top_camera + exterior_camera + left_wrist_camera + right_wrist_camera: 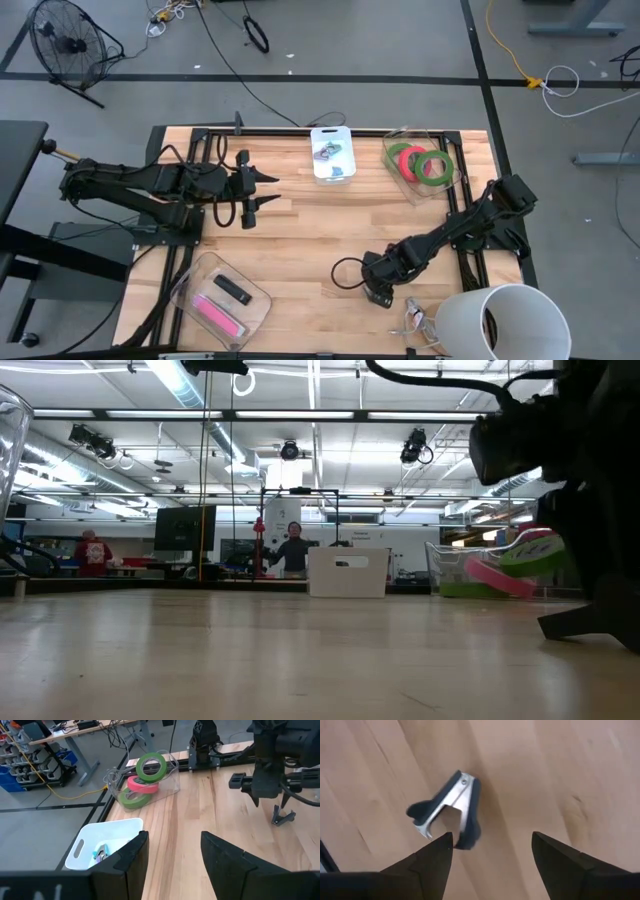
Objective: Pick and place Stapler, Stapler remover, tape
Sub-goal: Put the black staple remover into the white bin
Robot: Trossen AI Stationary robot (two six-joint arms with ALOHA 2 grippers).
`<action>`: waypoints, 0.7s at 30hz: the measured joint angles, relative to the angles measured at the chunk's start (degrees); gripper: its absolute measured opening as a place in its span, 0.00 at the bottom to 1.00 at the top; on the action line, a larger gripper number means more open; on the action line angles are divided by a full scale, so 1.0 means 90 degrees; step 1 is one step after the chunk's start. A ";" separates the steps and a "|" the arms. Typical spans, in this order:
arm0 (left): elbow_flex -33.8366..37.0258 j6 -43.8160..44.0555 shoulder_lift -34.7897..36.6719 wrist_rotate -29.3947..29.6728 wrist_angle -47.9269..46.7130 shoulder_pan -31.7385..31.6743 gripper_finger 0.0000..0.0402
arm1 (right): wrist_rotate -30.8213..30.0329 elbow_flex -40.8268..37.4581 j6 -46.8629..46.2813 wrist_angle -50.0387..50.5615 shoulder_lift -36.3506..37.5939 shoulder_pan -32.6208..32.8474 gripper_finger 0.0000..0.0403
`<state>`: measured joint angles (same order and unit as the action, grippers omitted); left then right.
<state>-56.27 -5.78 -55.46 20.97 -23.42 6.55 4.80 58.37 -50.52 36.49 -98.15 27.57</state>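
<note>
While open, right claw [492,850] above remover [447,810]

Light wood-grain desk [300,250]. 2 green and 1 red tape [420,163] rolls in a clear bin [392,172]. Dark blue and silver stapler remover [447,807]. White bin [331,140]. Pink and black staplers [222,303].

The high view looks straight down on the whole worktop [300,250]. The low view sits at worktop level, facing the room behind. The left wrist view looks across the worktop to the clear tape bin [145,785], shared with the high view. The right wrist view hangs close above the staple remover [450,810], perhaps tilted.
</note>
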 joint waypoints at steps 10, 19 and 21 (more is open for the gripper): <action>0.0000 0.0015 0.0000 0.0000 0.0000 0.0000 0.46 | -0.0167 -0.0231 0.0104 -0.0462 -0.0002 0.0008 0.63; 0.0000 0.0013 0.0000 0.0001 0.0000 0.0000 0.46 | 0.0086 -0.0379 0.0212 -0.0731 -0.0002 0.0042 0.44; 0.0000 0.0013 0.0000 0.0000 0.0000 0.0000 0.46 | 0.0114 -0.0429 0.0163 -0.0861 -0.0002 0.0042 0.40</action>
<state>-56.27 -5.67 -55.46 20.97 -23.42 6.55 5.82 54.50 -49.05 28.75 -98.17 27.94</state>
